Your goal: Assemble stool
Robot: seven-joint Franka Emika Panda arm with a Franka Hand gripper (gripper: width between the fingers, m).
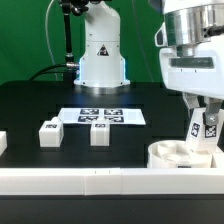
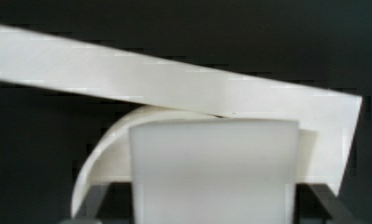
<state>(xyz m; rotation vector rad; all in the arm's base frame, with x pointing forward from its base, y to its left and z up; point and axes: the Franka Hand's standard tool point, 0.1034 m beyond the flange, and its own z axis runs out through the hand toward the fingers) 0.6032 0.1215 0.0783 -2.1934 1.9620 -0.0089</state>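
1. End effector [image 1: 203, 118] hangs low at the exterior view's right, over the front corner of the black tabletop [image 1: 30, 105].
2. Surroundings: the marker board [image 1: 100, 116] lies flat mid-tabletop, in front of the arm's base [image 1: 100, 60]. A long white rail [image 1: 90, 182] runs along the front edge. A white piece [image 1: 2, 143] at the exterior view's left edge is cut off by the frame, so I cannot tell what it is.
3. Two legs lie free just in front of the marker board. The first loose leg [image 1: 50, 133] is toward the exterior view's left and the second loose leg [image 1: 99, 134] is near it, not touching. Both are well apart from the end effector.
4. End effector state: the jaws are closed on the held leg [image 1: 205, 128]. In the wrist view the dark fingers [image 2: 106, 208] press both flat sides of that leg [image 2: 215, 150], which fills the gap between them. The leg hangs roughly upright, with its tags facing the exterior camera.
5. The seat [image 1: 172, 154] lies flat on the tabletop at the front right, just behind the rail. Whether the two touch, I cannot tell.
6. Seat relative to end effector: the seat is below the end effector, reaching toward the exterior view's left. The held leg's lower end is at the seat's rim; contact cannot be told.
7. Wrist view: the seat's curved edge [image 2: 105, 150] shows beside the held leg, and the rail [image 2: 165, 70] crosses beyond it.
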